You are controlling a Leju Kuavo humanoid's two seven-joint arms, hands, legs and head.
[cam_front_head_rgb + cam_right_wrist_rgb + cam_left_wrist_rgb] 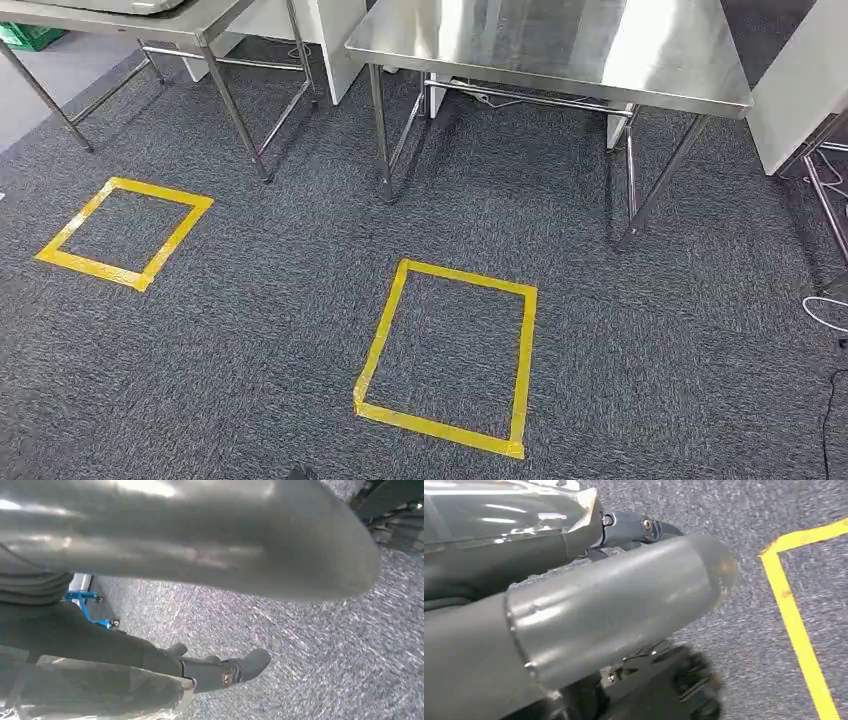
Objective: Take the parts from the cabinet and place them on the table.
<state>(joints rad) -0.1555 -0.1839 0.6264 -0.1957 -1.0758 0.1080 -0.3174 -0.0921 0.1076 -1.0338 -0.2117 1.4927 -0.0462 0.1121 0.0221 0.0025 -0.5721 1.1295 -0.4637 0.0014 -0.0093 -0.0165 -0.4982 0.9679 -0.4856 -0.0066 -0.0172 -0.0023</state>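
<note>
Close in, the left wrist view shows the left hand (624,605) hanging over grey carpet (734,645). Its thick grey thumb lies across the view of the robot's own shiny transparent-wrapped arm (509,515), with a dark finger (644,527) at the wrap's edge, and the hand is open and holds nothing. The right hand (165,600) is open too, with nothing between thumb and dark fingers (235,670). Ahead on the floor lies a yellow tape square (447,357), with another (125,232) to its left. Beyond them stands a steel table (560,50), and a second table (140,22) stands farther left.
</note>
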